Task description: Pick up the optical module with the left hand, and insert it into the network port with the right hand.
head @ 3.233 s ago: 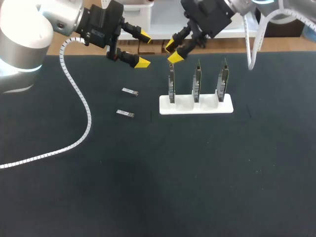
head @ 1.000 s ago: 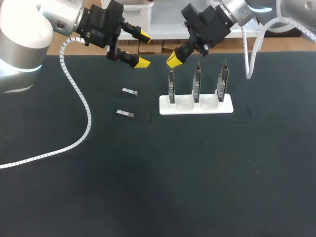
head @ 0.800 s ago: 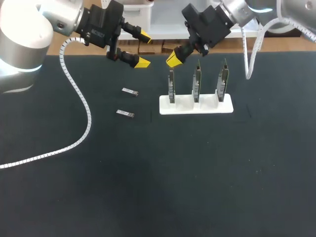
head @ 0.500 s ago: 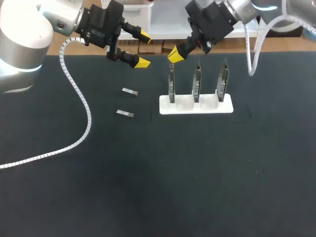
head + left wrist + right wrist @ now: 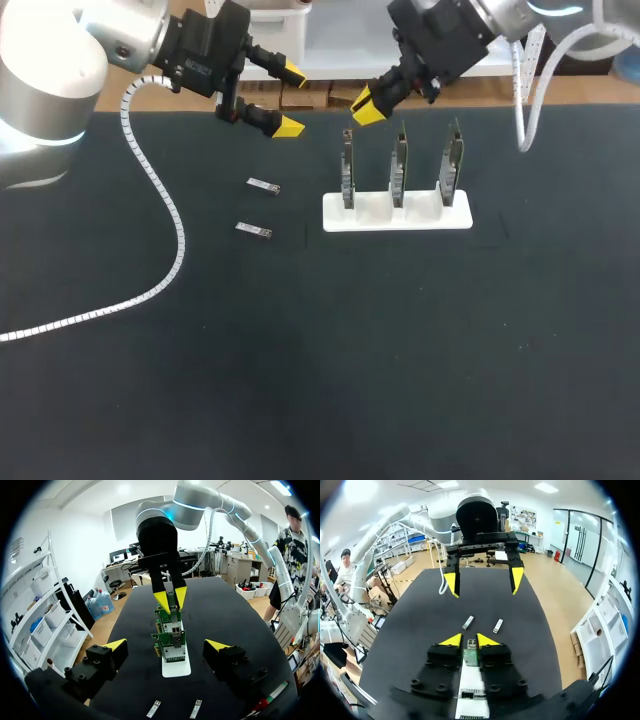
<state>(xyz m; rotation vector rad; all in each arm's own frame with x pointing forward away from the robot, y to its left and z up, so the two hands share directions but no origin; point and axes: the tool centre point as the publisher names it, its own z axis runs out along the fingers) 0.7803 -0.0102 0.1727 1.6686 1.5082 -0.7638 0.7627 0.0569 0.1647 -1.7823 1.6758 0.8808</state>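
Optical module (image 5: 263,185), second module (image 5: 253,230) beside; port-board rack (image 5: 362,214) right; coiled cable (image 5: 178,240) left.

Left tool (image 5: 166,645) spread wide; two optical modules (image 5: 156,708) lie under it

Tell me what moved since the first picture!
The right gripper narrowed its fingers, dipped toward the circuit boards, then lifted up and back. It took hold of nothing. The left gripper, both optical modules and the white stand stayed put.
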